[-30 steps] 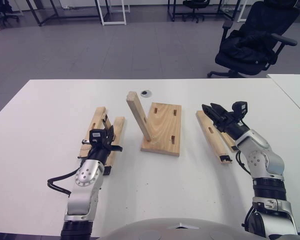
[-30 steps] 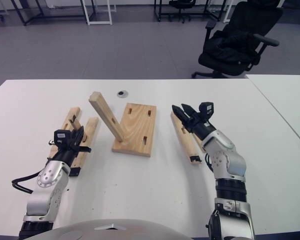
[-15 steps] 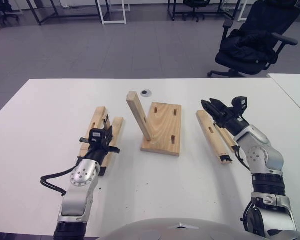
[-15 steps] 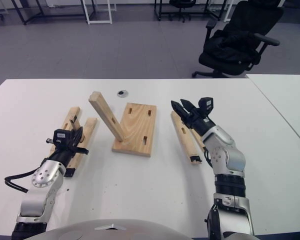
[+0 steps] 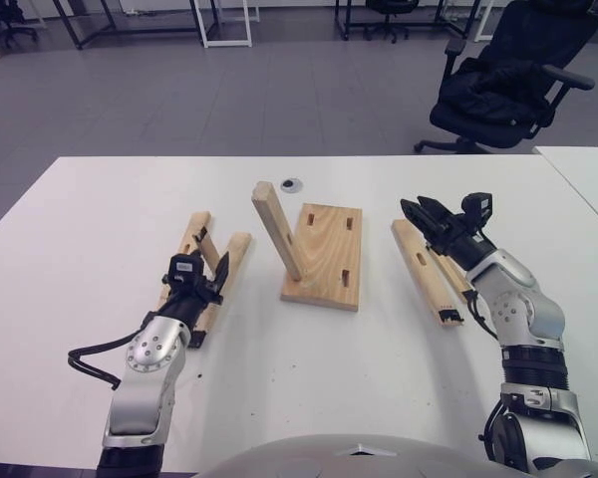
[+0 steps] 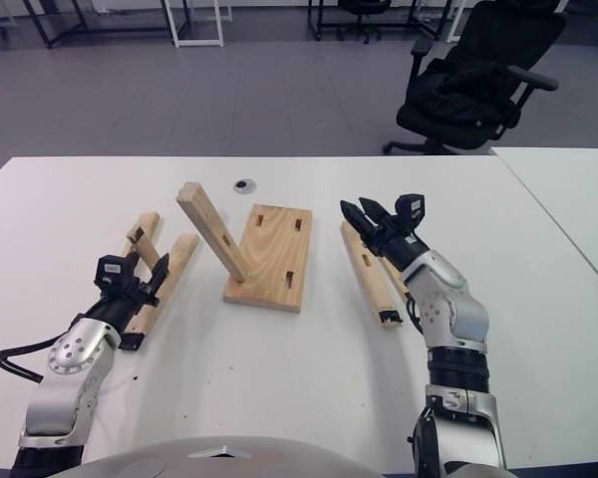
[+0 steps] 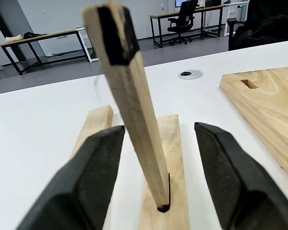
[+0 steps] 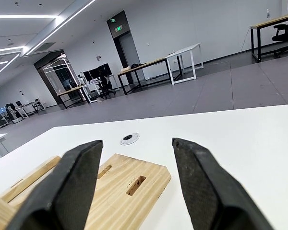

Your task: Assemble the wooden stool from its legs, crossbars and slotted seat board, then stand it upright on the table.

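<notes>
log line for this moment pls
left gripper open, fingers either side of tilted crossbar | right gripper open near loose legs | seat board flat, one leg leaning in slot

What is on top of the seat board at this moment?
One leg stands tilted at the near-left corner of the seat board. Three slots show empty; the leg's foot covers the fourth, so its seating cannot be seen.
</notes>
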{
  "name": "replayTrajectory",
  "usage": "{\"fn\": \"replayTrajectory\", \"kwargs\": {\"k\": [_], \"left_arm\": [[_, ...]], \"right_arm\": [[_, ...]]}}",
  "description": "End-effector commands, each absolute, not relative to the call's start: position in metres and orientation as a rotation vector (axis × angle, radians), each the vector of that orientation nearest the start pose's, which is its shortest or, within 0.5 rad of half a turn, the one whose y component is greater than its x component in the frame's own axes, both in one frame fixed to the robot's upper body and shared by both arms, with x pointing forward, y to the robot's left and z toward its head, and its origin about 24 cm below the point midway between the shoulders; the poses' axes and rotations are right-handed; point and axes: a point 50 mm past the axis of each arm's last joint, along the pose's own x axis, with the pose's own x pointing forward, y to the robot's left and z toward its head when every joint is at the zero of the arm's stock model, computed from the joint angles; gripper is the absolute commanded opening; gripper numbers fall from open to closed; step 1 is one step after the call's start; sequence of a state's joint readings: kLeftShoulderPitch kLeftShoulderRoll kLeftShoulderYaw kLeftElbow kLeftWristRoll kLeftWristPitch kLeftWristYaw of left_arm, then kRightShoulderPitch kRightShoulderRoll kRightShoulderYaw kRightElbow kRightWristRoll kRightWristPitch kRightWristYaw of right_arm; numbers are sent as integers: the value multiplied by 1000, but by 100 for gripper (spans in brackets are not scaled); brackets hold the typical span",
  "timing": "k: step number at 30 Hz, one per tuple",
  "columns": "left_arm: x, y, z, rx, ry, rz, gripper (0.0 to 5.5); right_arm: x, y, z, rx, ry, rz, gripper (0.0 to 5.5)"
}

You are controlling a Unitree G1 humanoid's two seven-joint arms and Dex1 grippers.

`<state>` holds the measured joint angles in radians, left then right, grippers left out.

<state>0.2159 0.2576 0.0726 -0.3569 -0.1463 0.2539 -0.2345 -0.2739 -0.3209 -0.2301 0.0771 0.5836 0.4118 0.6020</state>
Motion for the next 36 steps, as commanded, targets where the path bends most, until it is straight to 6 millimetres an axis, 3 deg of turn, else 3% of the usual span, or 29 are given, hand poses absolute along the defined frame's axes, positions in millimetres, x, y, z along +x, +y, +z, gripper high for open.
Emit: {"fn": "replayTrajectory", "kwargs": {"k": [1,7,10,13,20,30,32,34,36], "left_arm": [[202,201,60,134,155,-223,337],[194,217,56,299,314,-300,430],[191,215,57,278,392,-340,477],[186,215,54,250,468,-355,482],[179,216,38,209,601,-316,370],[178,222,27,223,608,-261,211],[194,223,49,175,459,-239,210],[216,222,91,104,232,-255,210],[237,226,141,109,14,-291,210]], "right_arm": [[295,-208,102,344,9,532,271],[294,-209,101,341,10,528,271],[293,-210,101,340,9,526,271],[293,-209,100,338,11,526,271],[293,-207,99,341,12,524,271],[295,-208,98,323,22,497,271],[301,-209,99,314,56,477,271],[310,-209,109,261,62,473,271],[327,-205,148,327,-18,505,271]]}}
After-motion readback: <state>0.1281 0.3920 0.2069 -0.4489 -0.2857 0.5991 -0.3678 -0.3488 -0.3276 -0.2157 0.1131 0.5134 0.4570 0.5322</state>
